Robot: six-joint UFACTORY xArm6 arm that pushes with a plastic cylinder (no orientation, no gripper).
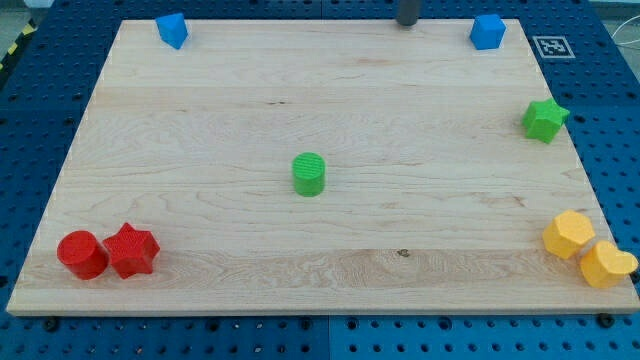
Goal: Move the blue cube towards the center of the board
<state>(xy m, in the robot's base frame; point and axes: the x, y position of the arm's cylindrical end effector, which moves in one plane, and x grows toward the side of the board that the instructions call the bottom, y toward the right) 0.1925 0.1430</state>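
Note:
Two blue blocks sit at the board's top edge. A blue cube (487,31) is at the top right. Another blue block (172,29), of less regular shape, is at the top left. My tip (407,22) shows at the top edge of the view, a dark rod end to the left of the blue cube and apart from it by a wide gap. A green cylinder (309,174) stands near the middle of the wooden board (200,150).
A green star (544,120) lies at the right edge. Two yellow blocks (568,235) (606,264) touch at the bottom right corner. A red cylinder (81,254) and a red star (131,250) touch at the bottom left. A marker tag (552,46) sits off the board's top right.

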